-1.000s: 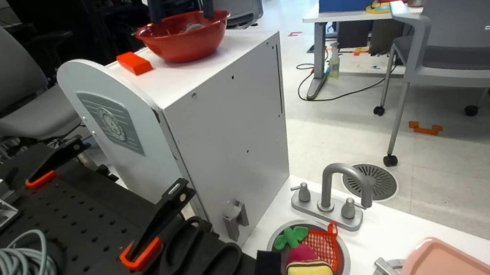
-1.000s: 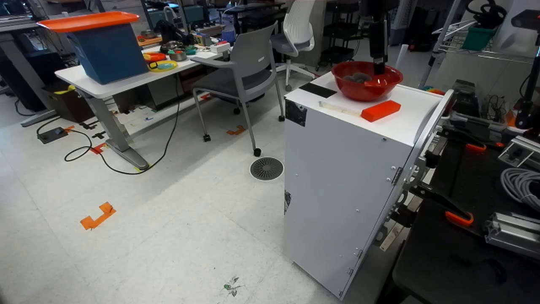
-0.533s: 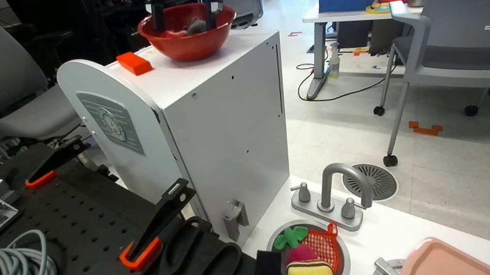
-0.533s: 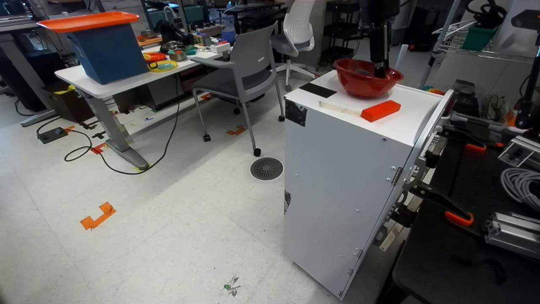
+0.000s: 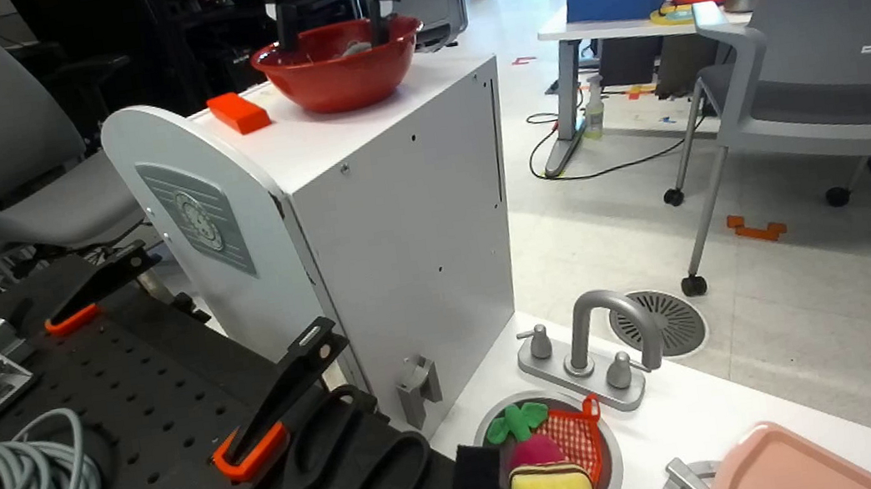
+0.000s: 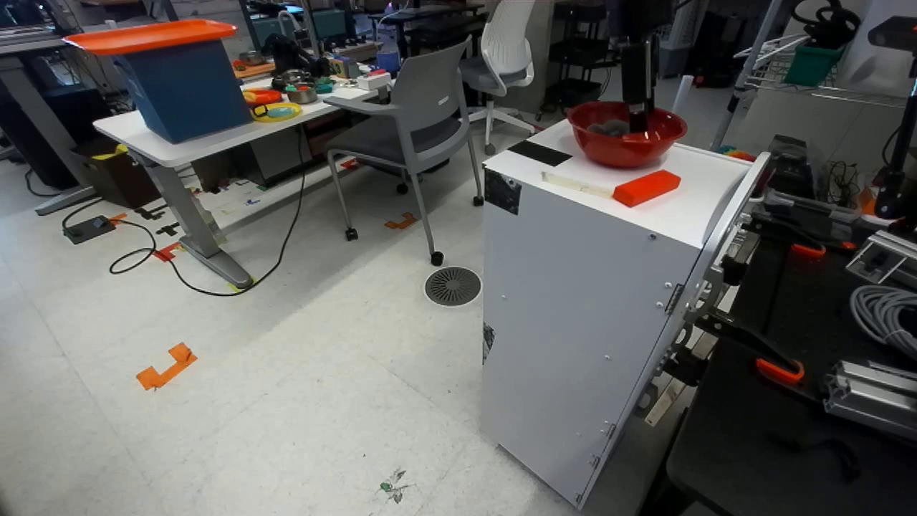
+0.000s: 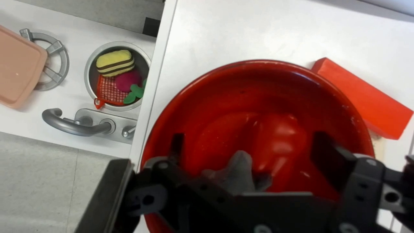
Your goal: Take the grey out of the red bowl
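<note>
The glossy red bowl (image 5: 347, 83) (image 6: 623, 152) (image 7: 258, 72) stands upright on the white cabinet top. Inside it lies a soft-looking grey thing (image 7: 239, 173) (image 5: 357, 48) (image 6: 610, 127), partly hidden by the gripper's body in the wrist view. Beside it is only the bowl's glossy red inside (image 7: 281, 137). My gripper (image 7: 252, 150) (image 5: 334, 39) reaches down into the bowl with its fingers wide apart. One finger (image 7: 177, 147) is on each side of the grey thing, apart from it in the wrist view. Nothing is gripped.
An orange-red block (image 7: 362, 97) (image 6: 647, 188) lies close beside the bowl on the cabinet top (image 5: 416, 95). The cabinet has a raised curved end panel (image 5: 152, 139). Lower down are a faucet (image 5: 612, 309) and a sink (image 5: 616, 465) holding soft toys.
My gripper came down into the bowl, which tipped, then settled level again, shifted slightly. The gripper has since risen a little. Its fingers stay wide apart.
</note>
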Controlling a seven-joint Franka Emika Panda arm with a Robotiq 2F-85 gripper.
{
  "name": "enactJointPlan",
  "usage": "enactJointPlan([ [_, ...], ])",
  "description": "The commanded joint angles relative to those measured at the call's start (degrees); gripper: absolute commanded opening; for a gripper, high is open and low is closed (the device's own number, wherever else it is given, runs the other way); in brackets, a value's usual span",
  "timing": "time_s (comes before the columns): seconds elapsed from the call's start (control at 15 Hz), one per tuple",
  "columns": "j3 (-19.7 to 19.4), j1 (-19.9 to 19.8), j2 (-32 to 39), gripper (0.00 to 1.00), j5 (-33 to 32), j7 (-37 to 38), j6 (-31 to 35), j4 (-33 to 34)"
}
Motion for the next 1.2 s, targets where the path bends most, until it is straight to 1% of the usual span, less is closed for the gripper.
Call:
enactJointPlan([
  [0.0,0.0,-0.1,0.6,0.73,0.4,-0.9,-2.3,2.0],
  [0.13,0.0,-0.1,0.6,0.6,0.3,-0.9,-2.3,2.2],
  [0.2,0.0,0.0,0.6,0.51,0.3,-1.0,-2.3,2.2],
  [0.6,0.1,0.0,0.6,0.05,0.3,-1.3,-2.3,2.4],
  [0.67,0.1,0.0,0.6,0.05,0.2,-1.3,-2.3,2.4],
  [0.73,0.1,0.1,0.6,0.0,0.2,-1.3,-2.3,2.4],
  [1.13,0.0,0.3,0.1,0.0,-0.4,-1.0,-2.3,2.7],
])
